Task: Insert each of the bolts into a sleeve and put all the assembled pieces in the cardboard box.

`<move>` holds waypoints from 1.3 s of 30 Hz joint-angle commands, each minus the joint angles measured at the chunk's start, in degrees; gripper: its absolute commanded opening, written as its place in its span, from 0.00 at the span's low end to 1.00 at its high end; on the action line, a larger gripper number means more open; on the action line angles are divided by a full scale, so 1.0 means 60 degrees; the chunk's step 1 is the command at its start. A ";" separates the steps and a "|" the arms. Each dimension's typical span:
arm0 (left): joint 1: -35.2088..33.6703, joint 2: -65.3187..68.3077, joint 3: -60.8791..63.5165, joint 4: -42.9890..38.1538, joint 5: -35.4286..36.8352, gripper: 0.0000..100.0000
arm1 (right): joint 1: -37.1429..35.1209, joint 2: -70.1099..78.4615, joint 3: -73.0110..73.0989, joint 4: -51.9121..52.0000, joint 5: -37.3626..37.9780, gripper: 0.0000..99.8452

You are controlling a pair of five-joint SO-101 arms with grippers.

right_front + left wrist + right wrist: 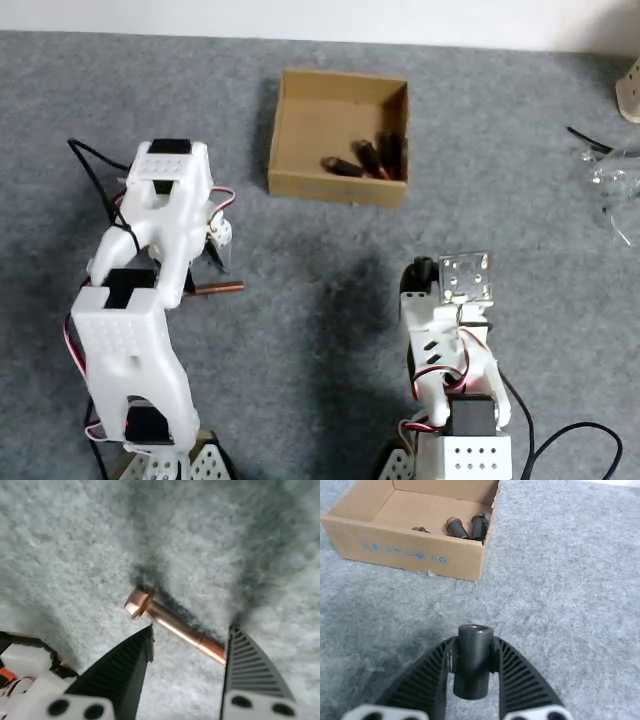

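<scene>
Right gripper (472,646) clamped on sleeve (472,665), left gripper (191,630) spread over bolt (172,623).
Bolt lies askew between the jaws; closing could roll it away.

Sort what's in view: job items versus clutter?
Job:
bolt on the carpet, between the open left gripper fingers
sleeve in the right gripper
cardboard box
assembled pieces inside it

Lying about:
clear plastic item
pale object, far right
</scene>
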 commanded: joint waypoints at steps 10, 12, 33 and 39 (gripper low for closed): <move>-0.0125 -0.0037 0.1077 0.0059 0.0044 0.22 | 0.0125 -0.0110 0.0549 -0.0388 -0.0015 0.00; -0.0227 -0.0037 0.1487 -0.0527 0.0044 0.22 | 0.0125 -0.0110 0.0549 -0.0388 -0.0015 0.00; -0.1136 -0.0037 0.2322 -0.2901 0.0044 0.22 | 0.0125 -0.0110 0.0549 -0.0388 -0.0015 0.00; -0.1136 -0.0037 0.2366 -0.3018 0.0044 0.21 | 0.0125 -0.0110 0.0549 -0.0388 -0.0015 0.00</move>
